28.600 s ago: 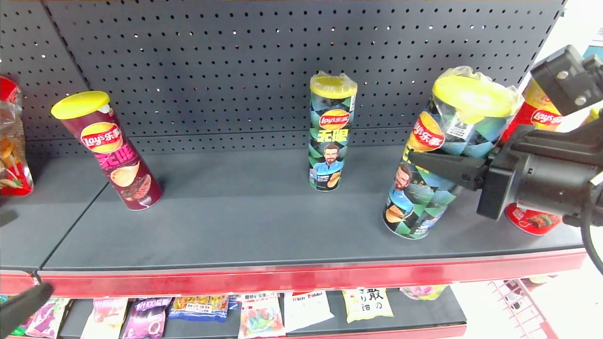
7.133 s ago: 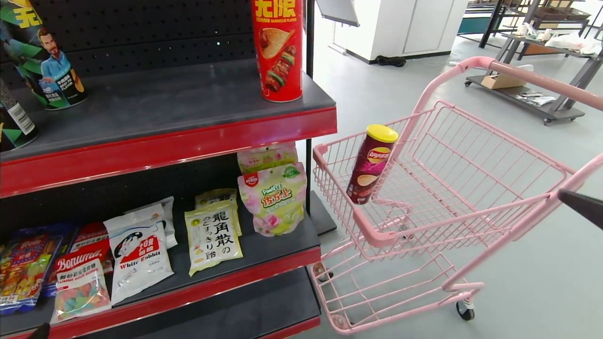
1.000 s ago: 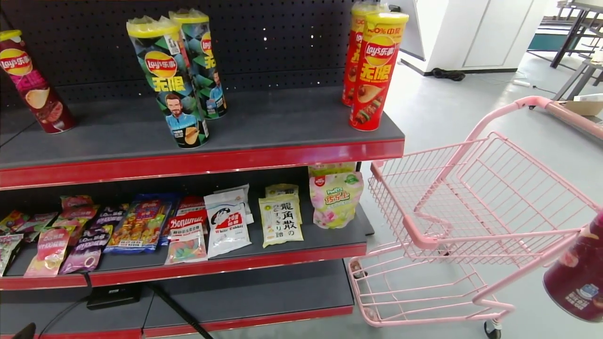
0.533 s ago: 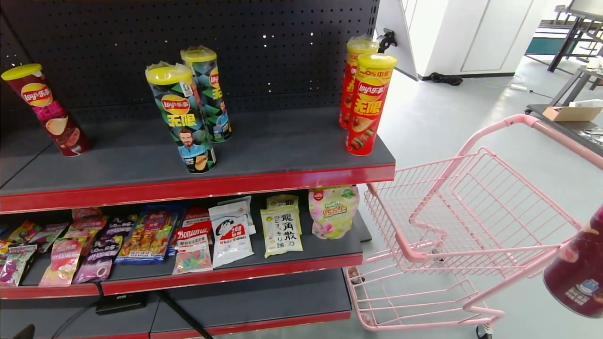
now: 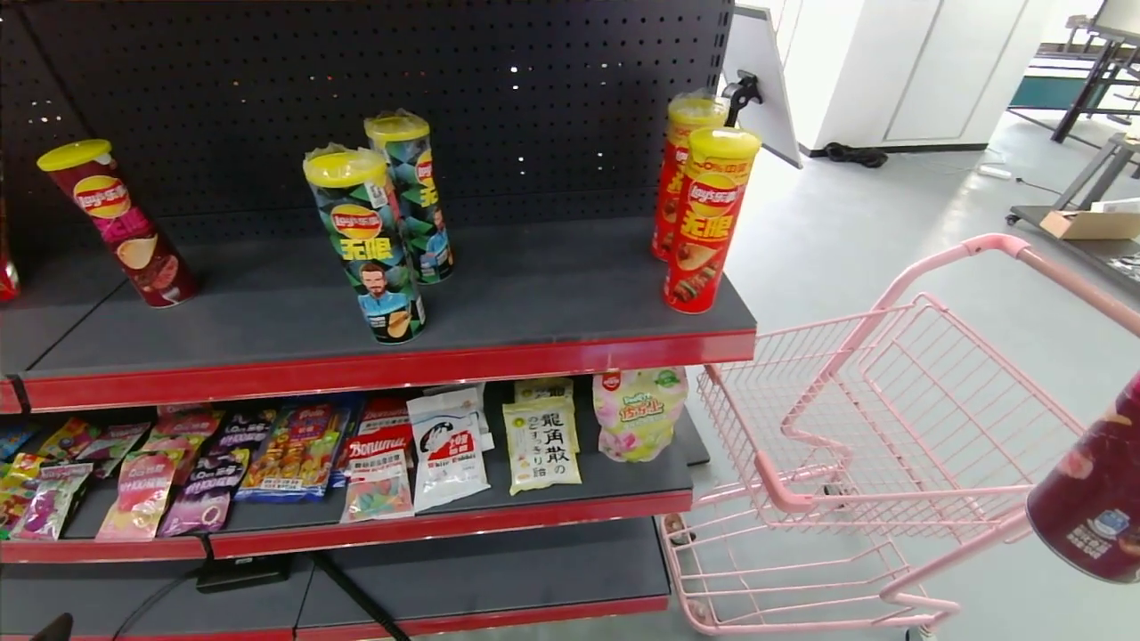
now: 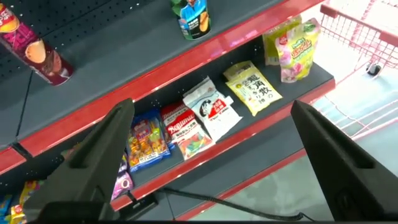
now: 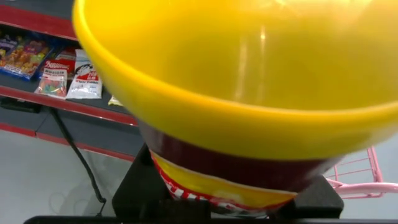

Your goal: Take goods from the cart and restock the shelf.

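A maroon chip can with a yellow lid [image 7: 236, 68] sits between the fingers of my right gripper [image 7: 230, 199], which is shut on it. Its lower end [image 5: 1091, 499] shows at the right edge of the head view, beside the pink cart [image 5: 891, 401]. The cart basket holds nothing. On the upper shelf [image 5: 383, 367] stand another maroon can [image 5: 120, 223] at the left, two green-black cans [image 5: 374, 245] in the middle and two red cans [image 5: 708, 218] at the right end. My left gripper [image 6: 211, 107] hangs open, low in front of the lower shelf.
The lower shelf [image 5: 445, 523] carries several flat snack bags [image 5: 445, 450]. The upper shelf has bare room between the maroon can and the green-black cans. A black cable [image 5: 347, 592] runs across the bottom shelf. Open grey floor lies behind the cart.
The head camera has shifted, so shelf and cart sit lower and slightly more to the right. The held maroon can stays at the right edge.
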Controlling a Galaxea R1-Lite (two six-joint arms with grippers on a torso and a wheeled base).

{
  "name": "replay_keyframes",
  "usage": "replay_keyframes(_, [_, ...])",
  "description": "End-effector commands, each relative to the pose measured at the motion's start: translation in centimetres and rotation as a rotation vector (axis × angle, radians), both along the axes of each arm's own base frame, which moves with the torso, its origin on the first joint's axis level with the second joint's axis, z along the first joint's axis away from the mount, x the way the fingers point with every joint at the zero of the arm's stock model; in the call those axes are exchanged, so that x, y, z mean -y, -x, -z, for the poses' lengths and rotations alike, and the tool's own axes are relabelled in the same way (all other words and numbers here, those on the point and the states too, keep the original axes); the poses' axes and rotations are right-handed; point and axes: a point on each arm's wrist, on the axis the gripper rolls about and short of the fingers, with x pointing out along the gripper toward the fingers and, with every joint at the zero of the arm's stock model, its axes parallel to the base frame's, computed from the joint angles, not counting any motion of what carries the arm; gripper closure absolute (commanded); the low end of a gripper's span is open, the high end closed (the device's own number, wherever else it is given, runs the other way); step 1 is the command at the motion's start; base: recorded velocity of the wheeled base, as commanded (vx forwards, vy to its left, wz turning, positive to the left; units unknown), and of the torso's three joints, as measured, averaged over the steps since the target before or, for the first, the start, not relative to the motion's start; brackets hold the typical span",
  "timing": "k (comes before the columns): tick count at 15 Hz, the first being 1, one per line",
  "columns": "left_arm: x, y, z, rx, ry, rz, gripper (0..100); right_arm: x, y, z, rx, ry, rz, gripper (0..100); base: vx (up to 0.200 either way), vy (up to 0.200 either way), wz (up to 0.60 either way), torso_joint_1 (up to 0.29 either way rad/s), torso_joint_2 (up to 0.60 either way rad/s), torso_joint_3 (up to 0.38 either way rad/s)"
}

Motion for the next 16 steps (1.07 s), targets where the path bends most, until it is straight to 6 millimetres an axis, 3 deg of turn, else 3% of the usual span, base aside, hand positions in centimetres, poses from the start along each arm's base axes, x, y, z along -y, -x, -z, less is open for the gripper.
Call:
replay_keyframes(1, [0.0, 0.0, 0.0, 0.0, 0.0, 0.0, 0, -0.05, -0.17, 0.14, -0.011, 0.002, -0.001, 100, 0.0, 0.0, 0.0, 0.0, 0.0, 0.0])
replay_keyframes(7, [-0.01, 0.03, 0.0, 0.001, 0.002, 0.0, 0, -0.01, 0.06, 0.4, -0.012, 0.001, -0.006, 100, 0.0, 0.0, 0.0, 0.0, 0.0, 0.0])
replay_keyframes(16, [-0.02, 0.08, 0.04, 0.002, 0.002, 0.0, 0, -0.39, -0.56, 0.97, 0.076, -0.05, -0.084, 100, 0.0, 0.2, 0.0, 0.004, 0.0, 0.002])
